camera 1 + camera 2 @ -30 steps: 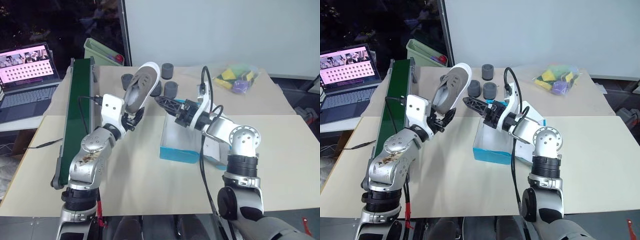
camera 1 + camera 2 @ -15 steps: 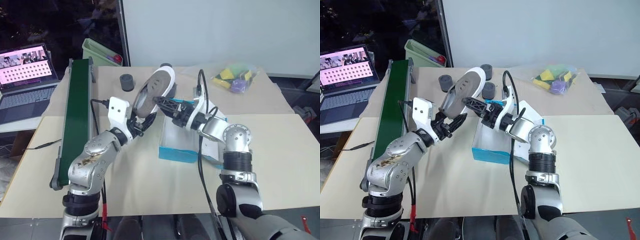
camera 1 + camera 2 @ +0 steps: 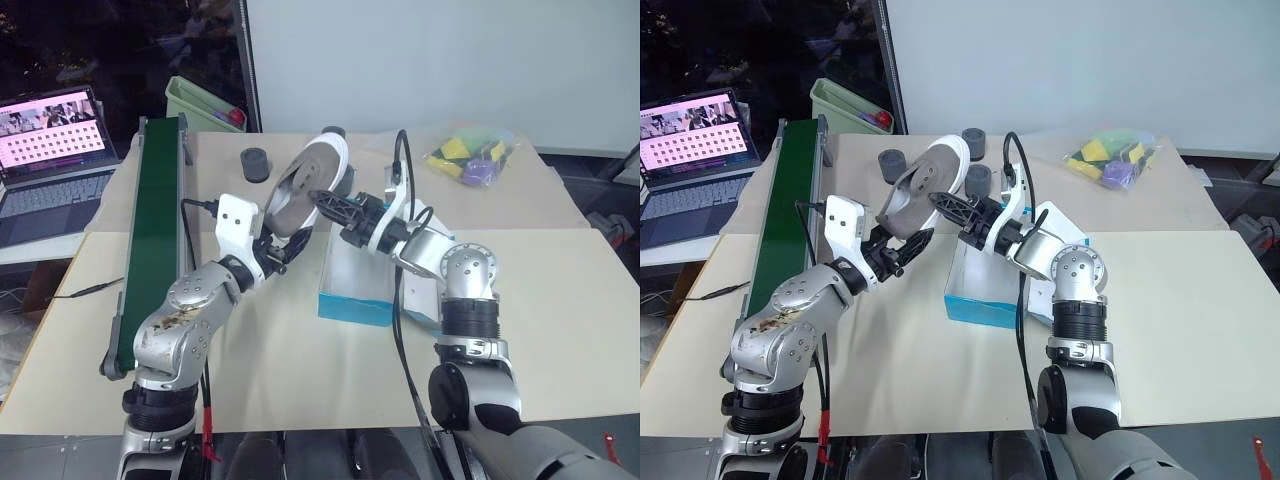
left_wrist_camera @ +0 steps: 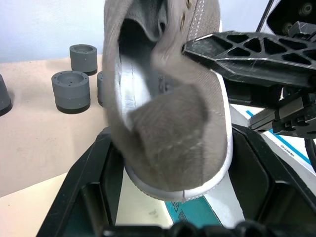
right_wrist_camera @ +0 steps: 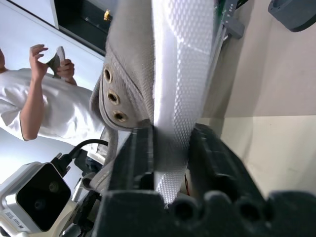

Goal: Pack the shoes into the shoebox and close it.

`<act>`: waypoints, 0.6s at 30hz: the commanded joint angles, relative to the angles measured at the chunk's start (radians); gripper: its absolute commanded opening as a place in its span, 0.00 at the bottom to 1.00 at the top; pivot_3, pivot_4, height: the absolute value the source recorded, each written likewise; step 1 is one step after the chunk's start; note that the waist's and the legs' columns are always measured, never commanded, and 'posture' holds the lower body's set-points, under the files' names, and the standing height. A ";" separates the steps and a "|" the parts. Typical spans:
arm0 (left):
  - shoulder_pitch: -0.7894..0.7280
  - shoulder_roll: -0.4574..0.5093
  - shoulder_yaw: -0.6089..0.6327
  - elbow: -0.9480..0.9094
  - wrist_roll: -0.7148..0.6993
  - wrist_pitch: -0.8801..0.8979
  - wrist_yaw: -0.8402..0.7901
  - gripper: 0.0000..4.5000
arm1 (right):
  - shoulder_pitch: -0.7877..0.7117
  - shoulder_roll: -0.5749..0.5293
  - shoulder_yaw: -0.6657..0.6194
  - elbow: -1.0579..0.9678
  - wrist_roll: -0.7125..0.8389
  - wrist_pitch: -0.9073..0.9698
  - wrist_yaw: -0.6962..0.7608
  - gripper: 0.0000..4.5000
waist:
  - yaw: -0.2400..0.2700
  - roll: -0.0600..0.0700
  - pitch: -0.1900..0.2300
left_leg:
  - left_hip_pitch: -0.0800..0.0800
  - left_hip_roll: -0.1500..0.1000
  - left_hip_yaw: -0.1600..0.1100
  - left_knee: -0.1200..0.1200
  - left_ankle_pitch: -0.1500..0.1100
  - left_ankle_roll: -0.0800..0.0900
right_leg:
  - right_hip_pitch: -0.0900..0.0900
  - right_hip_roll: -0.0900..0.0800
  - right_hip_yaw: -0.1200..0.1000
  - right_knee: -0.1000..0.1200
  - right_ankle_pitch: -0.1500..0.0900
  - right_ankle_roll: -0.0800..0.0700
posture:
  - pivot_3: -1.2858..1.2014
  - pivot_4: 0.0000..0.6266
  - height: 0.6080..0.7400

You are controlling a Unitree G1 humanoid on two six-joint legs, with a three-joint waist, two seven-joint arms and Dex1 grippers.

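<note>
A laptop [image 3: 55,150] sits at the far left, beside the long green conveyor [image 3: 150,230] on the tan surface [image 3: 290,360]. The left end effector [image 3: 283,243] is pinched on the heel of a grey shoe [image 3: 305,180], holding it tilted in the air. The right end effector [image 3: 325,203] has its fingers pressed onto that shoe's side and sole. Just below and right, the blue shoebox [image 3: 360,305] rests on the surface. Dark cylinders [image 3: 254,163] stand behind.
</note>
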 commanded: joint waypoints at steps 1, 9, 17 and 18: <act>-0.022 -0.002 -0.010 -0.056 -0.027 -0.019 -0.017 0.59 | -0.027 0.003 -0.010 -0.064 0.010 -0.030 -0.007 0.09 | 0.001 0.000 0.000 | 0.000 0.000 0.000 0.000 0.000 0.000 | 0.000 0.000 0.000 0.000 0.000 0.000 | 0.52 0.24 0.92; -0.006 0.009 -0.034 -0.047 0.011 -0.061 -0.017 0.79 | -0.055 0.045 -0.093 -0.120 0.120 -0.036 -0.099 0.09 | 0.000 0.000 0.000 | 0.000 0.000 0.000 0.000 0.000 0.000 | 0.000 0.000 0.000 0.000 0.000 0.000 | 0.52 0.24 0.92; 0.017 0.021 -0.042 -0.057 0.020 -0.077 -0.016 0.99 | -0.109 -0.061 -0.128 -0.111 0.070 -0.096 -0.138 0.09 | 0.003 0.000 0.000 | 0.000 0.000 0.000 0.000 0.000 0.000 | 0.000 0.000 0.000 0.000 0.000 0.000 | 0.52 0.24 0.92; 0.027 0.030 -0.049 -0.058 0.029 -0.081 -0.022 0.99 | -0.132 -0.115 -0.119 -0.091 0.045 -0.084 -0.128 0.09 | 0.004 0.000 0.000 | 0.000 0.000 0.000 0.000 0.000 0.000 | 0.000 0.000 0.000 0.000 0.000 0.000 | 0.52 0.24 0.92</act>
